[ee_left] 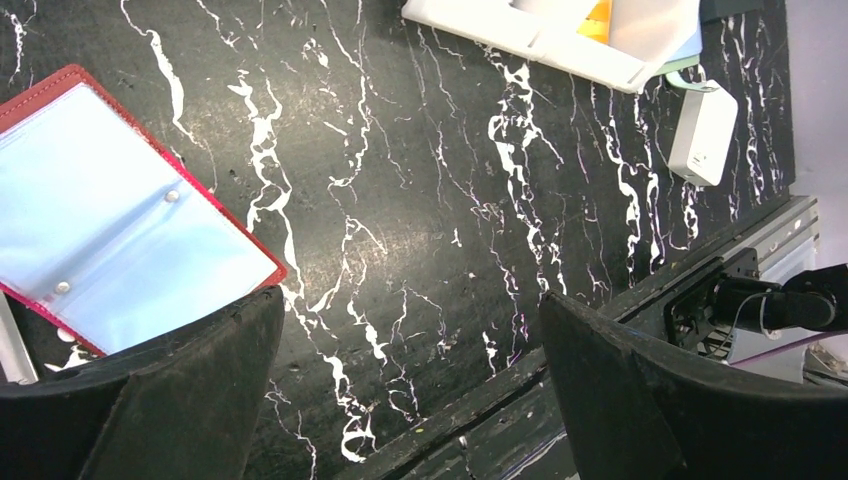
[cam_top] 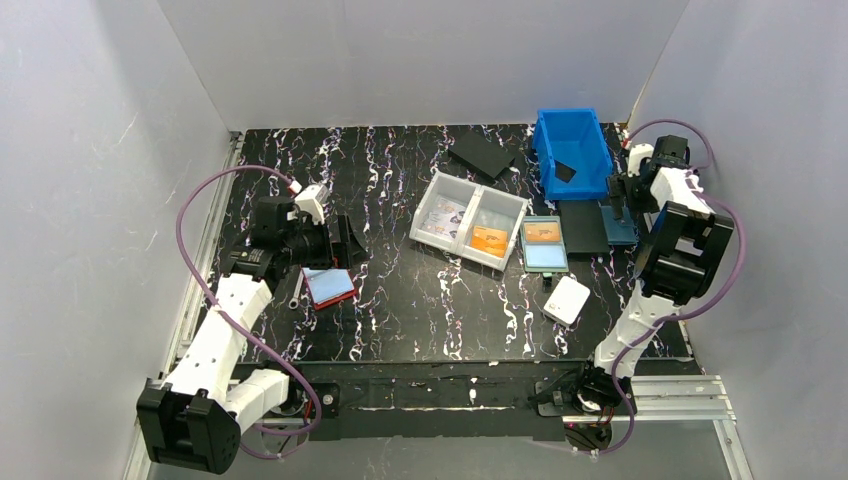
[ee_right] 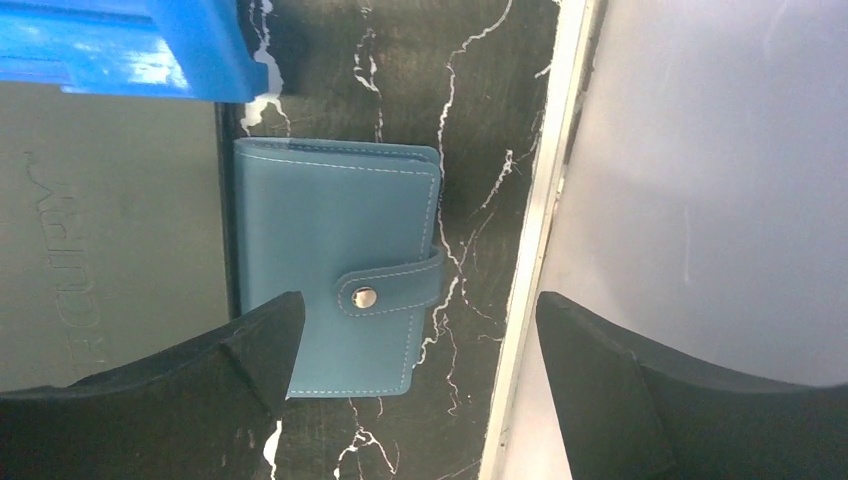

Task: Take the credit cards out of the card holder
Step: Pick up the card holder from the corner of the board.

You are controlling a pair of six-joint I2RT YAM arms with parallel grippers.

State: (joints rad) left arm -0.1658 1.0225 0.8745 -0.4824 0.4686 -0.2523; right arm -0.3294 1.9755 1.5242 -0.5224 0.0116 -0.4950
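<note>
The card holder [ee_right: 335, 250] is a blue wallet lying closed, its tab snapped over the front, by the table's right edge. In the top view it [cam_top: 620, 226] lies just below the blue bin. Its inner panels and the credit cards are hidden. My right gripper [ee_right: 420, 330] hovers open above it, the left finger over the wallet's near left corner and the right finger past the edge rail; it also shows in the top view [cam_top: 613, 203]. My left gripper [ee_left: 410, 330] is open and empty over bare table at the left [cam_top: 345, 240].
A red-edged holder [cam_top: 328, 287] with a pale blue face lies by the left gripper. A white two-part tray [cam_top: 468, 205] holds cards. A teal holder [cam_top: 545, 245] shows an orange card. Also a white box [cam_top: 566, 299], a blue bin [cam_top: 572, 150] and black mats [cam_top: 583, 226].
</note>
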